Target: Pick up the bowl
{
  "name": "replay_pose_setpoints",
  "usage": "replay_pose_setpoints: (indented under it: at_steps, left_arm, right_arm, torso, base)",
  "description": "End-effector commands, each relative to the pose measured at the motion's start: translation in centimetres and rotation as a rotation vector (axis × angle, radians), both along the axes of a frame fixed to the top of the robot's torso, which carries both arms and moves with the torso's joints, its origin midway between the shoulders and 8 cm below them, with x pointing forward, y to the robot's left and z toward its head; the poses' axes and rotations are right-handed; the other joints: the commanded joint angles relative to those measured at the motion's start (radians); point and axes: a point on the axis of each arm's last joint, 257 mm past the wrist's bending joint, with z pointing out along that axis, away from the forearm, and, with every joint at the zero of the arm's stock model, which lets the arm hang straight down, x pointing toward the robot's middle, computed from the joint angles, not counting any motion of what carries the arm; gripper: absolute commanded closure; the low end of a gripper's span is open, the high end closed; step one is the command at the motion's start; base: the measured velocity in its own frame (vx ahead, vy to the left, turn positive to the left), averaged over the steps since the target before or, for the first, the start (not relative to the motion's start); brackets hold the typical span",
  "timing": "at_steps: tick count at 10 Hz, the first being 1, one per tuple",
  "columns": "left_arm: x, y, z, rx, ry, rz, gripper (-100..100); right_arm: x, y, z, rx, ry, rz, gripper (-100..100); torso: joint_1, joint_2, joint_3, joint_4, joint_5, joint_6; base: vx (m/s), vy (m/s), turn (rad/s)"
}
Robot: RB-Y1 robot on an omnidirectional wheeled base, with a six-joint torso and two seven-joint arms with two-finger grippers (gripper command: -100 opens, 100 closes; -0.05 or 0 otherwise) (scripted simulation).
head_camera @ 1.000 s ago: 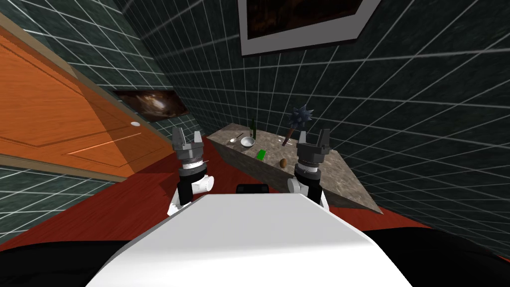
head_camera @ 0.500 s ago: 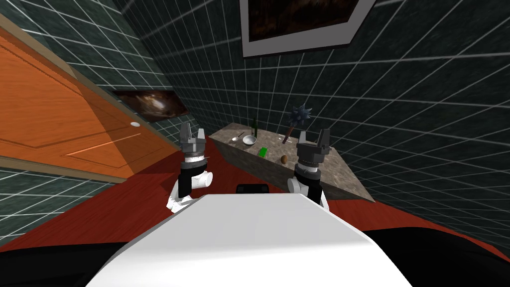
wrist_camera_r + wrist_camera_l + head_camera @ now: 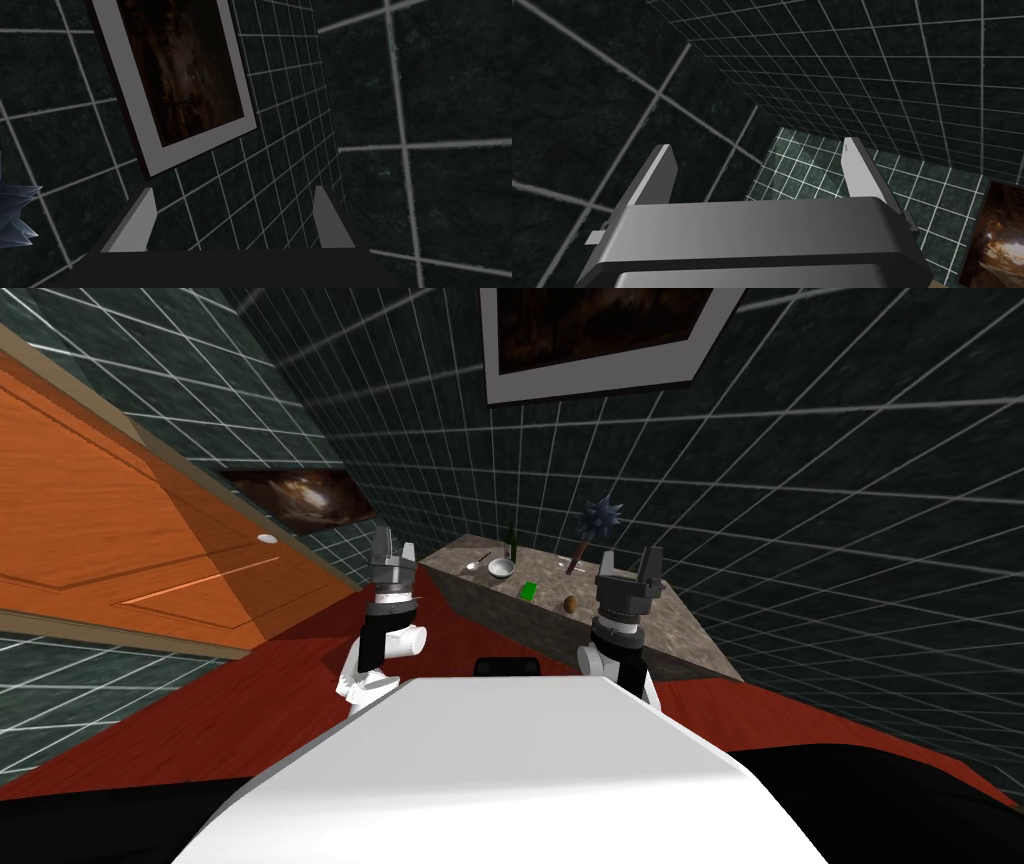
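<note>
Plainly, by my reading, the approach is the step in hand; the bowl (image 3: 501,569) sits white and upright toward the far end of the table (image 3: 680,633), well apart from both grippers, and nothing is grasped yet. The left gripper (image 3: 393,550) is raised beside the table's near corner, over the red floor; its wrist view shows its fingers (image 3: 659,172) standing apart with nothing between them. The right gripper (image 3: 631,563) is raised in front of the table's near half; its fingers (image 3: 330,220) are likewise spread and empty.

The next move, as I judge it, calls for closing the gap to the table, then bringing one gripper down over the bowl's rim so that one finger goes inside the wall and one outside; the left arm looks the nearer. Care is needed, since a spoon (image 3: 473,566) lies just beside the bowl and a dark bottle (image 3: 511,545) stands close behind it.

Counted: one bowl; one spoon; one bottle; one green block (image 3: 528,589); one brown round thing (image 3: 569,604), perhaps a fruit, too small to tell; one spiked ball on a stick (image 3: 601,521); two grippers.
</note>
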Motion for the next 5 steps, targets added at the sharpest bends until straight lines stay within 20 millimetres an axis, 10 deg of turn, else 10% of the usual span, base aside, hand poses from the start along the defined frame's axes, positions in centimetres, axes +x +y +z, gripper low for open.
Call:
replay_pose_setpoints:
  at_steps: [1, 5]
  left_arm:
    - [1.0, 0.1, 0.4, 0.005, 0.017, 0.002, -100]
    - [2.8, 0.5, -0.4, 0.001, 0.087, 0.013, -100]
  right_arm:
    - [0.0, 0.0, 0.0, 0.000, 0.000, 0.000, 0]
    - [0.0, 0.0, 0.0, 0.000, 0.000, 0.000, 0]
  torso:
    - [0.000, 0.000, 0.000, 0.000, 0.000, 0.000]
    - [-0.001, 0.000, 0.000, 0.000, 0.000, 0.000]
  base:
    - [-0.034, 0.041, -0.048]
    - [-0.025, 0.028, -0.027]
